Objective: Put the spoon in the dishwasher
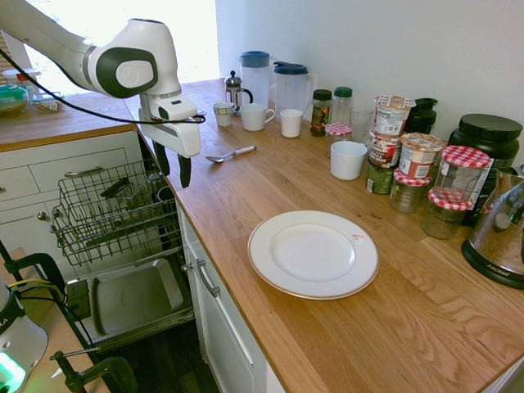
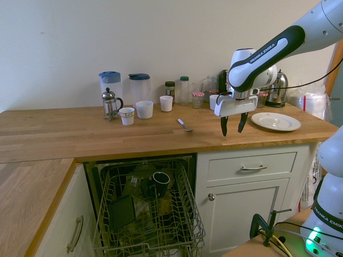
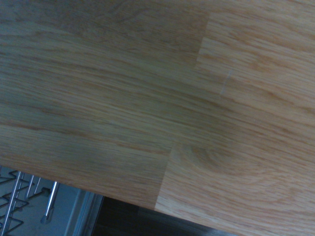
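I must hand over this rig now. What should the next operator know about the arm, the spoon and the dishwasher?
Gripper: jaws open and empty, above the worktop near its front edge.
Spoon: lying on the worktop behind the gripper, toward the white cups.
Dishwasher: door down, wire rack pulled out, with a dark mug in it.
Done: nothing of the task itself; the dishwasher is open.
Left: grasp the spoon, carry it over the rack, release it inside.

Pale plain wall (image 2: pixel 214 37) behind a wood-topped counter (image 2: pixel 53 128) (bright window (image 1: pixel 192 37) too).
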You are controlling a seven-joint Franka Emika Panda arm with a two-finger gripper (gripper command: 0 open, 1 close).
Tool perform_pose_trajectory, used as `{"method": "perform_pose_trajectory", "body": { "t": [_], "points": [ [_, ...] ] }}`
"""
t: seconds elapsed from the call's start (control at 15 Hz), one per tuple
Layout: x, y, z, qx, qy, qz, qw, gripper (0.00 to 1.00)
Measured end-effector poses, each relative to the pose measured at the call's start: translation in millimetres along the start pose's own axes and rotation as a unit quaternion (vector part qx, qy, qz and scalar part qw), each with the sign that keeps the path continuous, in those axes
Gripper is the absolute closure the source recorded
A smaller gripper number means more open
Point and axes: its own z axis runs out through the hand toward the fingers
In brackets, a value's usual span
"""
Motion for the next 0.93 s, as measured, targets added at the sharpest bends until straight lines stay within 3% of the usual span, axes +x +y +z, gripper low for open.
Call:
{"method": "perform_pose_trajectory", "body": {
  "t": [0.4,0.93],
  "points": [
    [11.0,-24.3,-18.2,0.027,-0.001,0.033,0.999,0.00],
    [37.7,-149.7,-31.2,0.056,0.035,0.078,0.995,0.00]
  ]
}}
